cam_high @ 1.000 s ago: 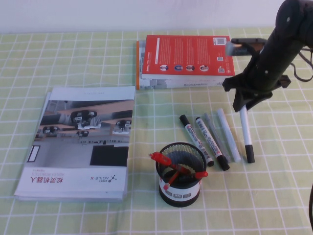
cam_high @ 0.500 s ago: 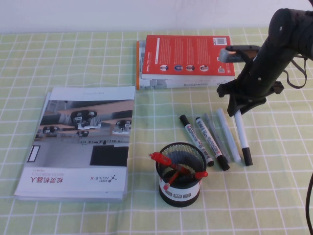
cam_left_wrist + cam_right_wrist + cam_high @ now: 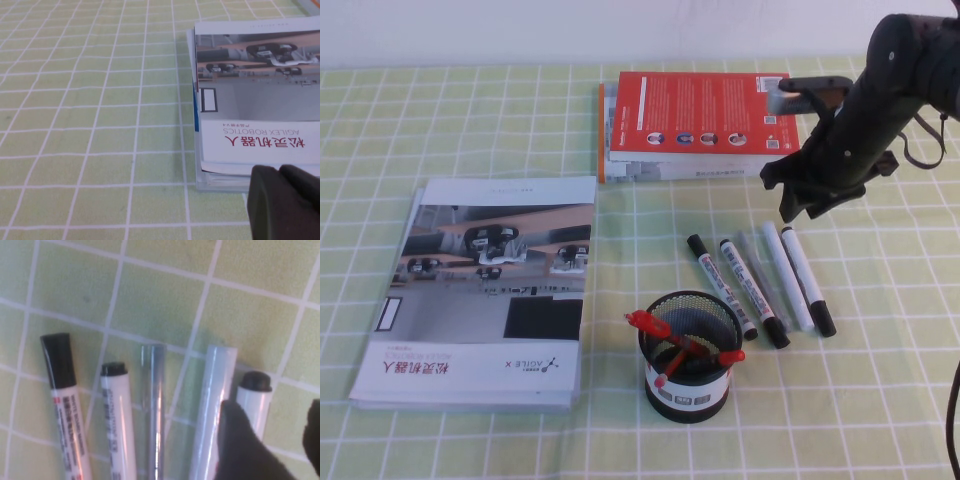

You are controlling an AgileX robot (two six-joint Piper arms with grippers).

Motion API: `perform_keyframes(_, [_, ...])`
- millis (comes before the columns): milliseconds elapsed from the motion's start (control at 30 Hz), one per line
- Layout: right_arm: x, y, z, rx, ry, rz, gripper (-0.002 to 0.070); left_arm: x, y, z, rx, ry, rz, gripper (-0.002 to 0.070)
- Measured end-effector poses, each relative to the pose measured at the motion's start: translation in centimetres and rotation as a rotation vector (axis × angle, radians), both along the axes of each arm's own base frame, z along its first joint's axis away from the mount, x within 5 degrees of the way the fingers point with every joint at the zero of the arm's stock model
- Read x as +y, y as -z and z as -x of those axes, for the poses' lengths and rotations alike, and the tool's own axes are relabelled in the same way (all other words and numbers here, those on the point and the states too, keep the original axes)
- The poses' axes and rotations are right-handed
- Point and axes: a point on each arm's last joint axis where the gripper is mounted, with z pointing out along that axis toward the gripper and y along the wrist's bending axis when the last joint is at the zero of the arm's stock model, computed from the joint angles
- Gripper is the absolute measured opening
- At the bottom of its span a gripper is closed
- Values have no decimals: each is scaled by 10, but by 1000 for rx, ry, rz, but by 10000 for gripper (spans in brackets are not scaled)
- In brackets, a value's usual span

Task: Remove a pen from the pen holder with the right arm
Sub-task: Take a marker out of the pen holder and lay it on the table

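Two red pens (image 3: 650,325) at least leaned in the black mesh pen holder (image 3: 688,398); their crossed barrels may have hidden a third. The holder stood well short of the right jaws, on the robot's side of them and a little toward the left arm. It was upright, so the pens propped themselves against its rim with their ends clear to be pinched.

Five pens lay flat on the checked cloth (image 3: 470,120) between the holder and the jaws, in a close row. Counted away from the jaws, they were one white marker (image 3: 808,282) with a black cap, one pale translucent barrel (image 3: 788,278), one clear tube (image 3: 756,262), and two black-capped markers (image 3: 722,288). I judged the white marker to be the task's pen, set down at the row's edge to lie in line with the others.

Over that marker's far end hung the right gripper (image 3: 802,212). Its jaws stood parted wider than the barrel, straddling it from above and gripping nothing.

Beyond the jaws sat one red book (image 3: 695,110) on a second, greyer volume.

A stack of printed booklets (image 3: 490,300) lay far off on the left-arm side. The left gripper (image 3: 282,200) was parked by its near corner, and I could not tell whether it was open or shut.
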Motion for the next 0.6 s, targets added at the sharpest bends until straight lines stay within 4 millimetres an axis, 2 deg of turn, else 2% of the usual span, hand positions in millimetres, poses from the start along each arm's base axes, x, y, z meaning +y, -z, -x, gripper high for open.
perform_keyframes(100, [6,-19,13,-39,-36,29,157,0,0,0,0,0,0,-5])
perform_keyframes(167, [10,-37,29,-80,-59,40,76,0,0,0,0,0,0,-5])
perform_keyframes(233, [13,-52,51,-134,-79,31,25,0,0,0,0,0,0,-5])
perform_keyframes(367, [7,-70,100,-220,-83,-10,-3,0,0,0,0,0,0,-5])
perform_keyframes(600, [-32,-86,199,-315,-53,-71,-11,0,0,0,0,0,0,-5])
